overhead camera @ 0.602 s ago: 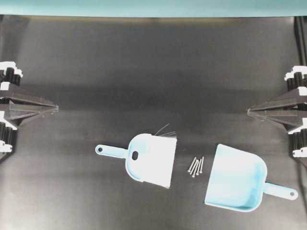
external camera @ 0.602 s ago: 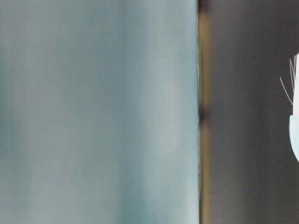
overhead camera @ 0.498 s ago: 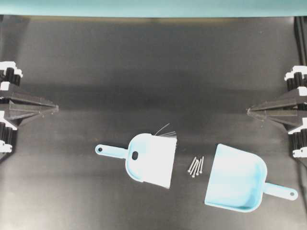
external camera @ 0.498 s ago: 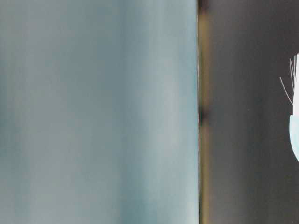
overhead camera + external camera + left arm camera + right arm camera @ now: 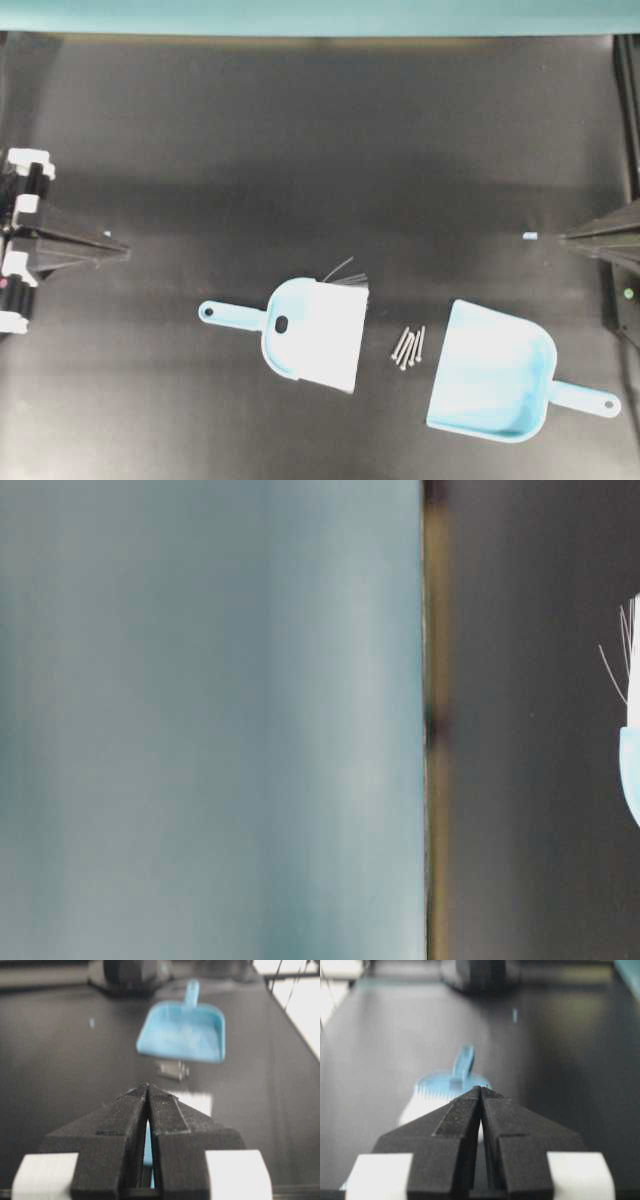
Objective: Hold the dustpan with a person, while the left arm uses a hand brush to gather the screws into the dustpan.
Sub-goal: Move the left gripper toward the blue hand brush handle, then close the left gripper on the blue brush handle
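The hand brush lies flat at the table's middle front, with its handle to the left and its white bristles to the right. Several screws sit bunched between it and the dustpan, whose wide mouth faces them. My left gripper is at the left edge, shut and empty, well away from the brush. My right gripper is at the right edge, also shut and empty. The left wrist view looks over the left gripper at the screws and dustpan. The right gripper points at the brush. No person is in view.
A teal wall runs along the back of the black table. A tiny light blue speck lies just ahead of my right gripper. The table-level view is mostly wall, with the brush's bristles at its right edge.
My right gripper has drawn back toward the right edge, uncovering the small blue speck. My left gripper has shifted slightly down and inward. Brush, screws and dustpan have not moved.
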Tool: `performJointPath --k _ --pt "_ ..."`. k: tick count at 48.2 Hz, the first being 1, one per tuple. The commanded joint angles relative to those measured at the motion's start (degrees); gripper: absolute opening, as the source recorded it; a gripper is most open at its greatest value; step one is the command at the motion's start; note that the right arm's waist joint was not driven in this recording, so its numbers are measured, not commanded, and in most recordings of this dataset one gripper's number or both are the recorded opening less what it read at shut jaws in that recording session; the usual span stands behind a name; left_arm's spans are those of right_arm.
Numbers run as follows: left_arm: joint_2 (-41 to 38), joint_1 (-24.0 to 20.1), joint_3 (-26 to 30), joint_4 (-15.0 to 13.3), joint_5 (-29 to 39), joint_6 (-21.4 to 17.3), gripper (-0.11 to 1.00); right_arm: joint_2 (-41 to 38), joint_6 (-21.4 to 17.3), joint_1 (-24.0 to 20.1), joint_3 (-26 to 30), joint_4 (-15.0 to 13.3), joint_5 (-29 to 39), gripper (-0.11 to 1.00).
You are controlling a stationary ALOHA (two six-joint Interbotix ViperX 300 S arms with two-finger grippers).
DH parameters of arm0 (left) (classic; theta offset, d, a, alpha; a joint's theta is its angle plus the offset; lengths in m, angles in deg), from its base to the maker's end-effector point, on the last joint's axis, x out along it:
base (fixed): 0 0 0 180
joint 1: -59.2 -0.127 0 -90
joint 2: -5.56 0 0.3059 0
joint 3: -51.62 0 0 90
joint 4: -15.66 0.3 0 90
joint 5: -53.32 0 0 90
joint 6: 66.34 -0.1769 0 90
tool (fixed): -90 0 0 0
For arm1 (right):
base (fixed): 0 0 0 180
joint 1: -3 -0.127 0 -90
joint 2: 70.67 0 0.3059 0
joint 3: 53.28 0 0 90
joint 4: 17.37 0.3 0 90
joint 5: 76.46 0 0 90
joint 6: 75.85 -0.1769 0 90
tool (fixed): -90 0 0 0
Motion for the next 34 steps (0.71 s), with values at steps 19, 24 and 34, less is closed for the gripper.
performJointPath --k 19,24,34 --pt "-18.6 0.2 0.3 0.2 0.2 0.1 0.36 8.6 -0.5 0.0 -3.5 0.0 13.0 0.0" --pt "-24.1 0.9 0.4 0.3 -4.0 0.1 0.67 9.6 -0.4 0.0 -3.7 0.0 12.9 0.0" --pt "-35.4 0.6 -2.5 0.2 -25.2 0.1 0.82 11.2 -0.4 0.0 -4.6 0.0 10.7 0.0"
